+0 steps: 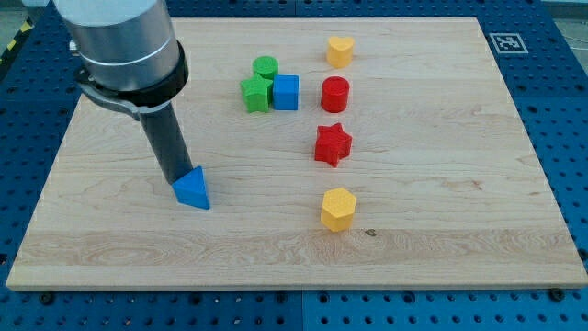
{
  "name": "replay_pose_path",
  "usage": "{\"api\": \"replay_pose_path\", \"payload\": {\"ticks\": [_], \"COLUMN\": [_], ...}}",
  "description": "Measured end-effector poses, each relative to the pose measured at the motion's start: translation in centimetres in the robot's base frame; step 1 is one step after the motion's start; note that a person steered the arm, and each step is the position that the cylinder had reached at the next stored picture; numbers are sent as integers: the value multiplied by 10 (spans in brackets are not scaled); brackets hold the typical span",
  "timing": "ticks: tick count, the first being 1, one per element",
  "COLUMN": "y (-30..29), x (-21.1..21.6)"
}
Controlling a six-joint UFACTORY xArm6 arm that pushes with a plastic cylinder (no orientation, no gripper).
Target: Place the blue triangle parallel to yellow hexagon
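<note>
The blue triangle (193,189) lies on the wooden board at the view's left of centre. My tip (175,179) touches its left upper side, with the dark rod rising to the arm at the view's top left. The yellow hexagon (337,209) sits to the view's right of the triangle, slightly lower, about a quarter of the board's width away.
A red star (333,144) lies above the yellow hexagon. A red cylinder (334,94), a blue cube (286,92), a green star (256,94) and a green cylinder (265,66) cluster near the top middle. A yellow heart-like block (339,51) sits at the top. The board (459,184) rests on a blue pegboard.
</note>
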State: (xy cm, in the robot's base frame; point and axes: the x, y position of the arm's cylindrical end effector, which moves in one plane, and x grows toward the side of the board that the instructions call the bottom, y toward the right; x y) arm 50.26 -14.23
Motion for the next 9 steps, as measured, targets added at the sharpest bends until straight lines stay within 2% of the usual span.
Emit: {"api": "replay_pose_path", "payload": {"ticks": [2, 4, 5, 6, 9], "y": [-7, -8, -8, -8, -8], "x": [22, 66, 69, 60, -10]}}
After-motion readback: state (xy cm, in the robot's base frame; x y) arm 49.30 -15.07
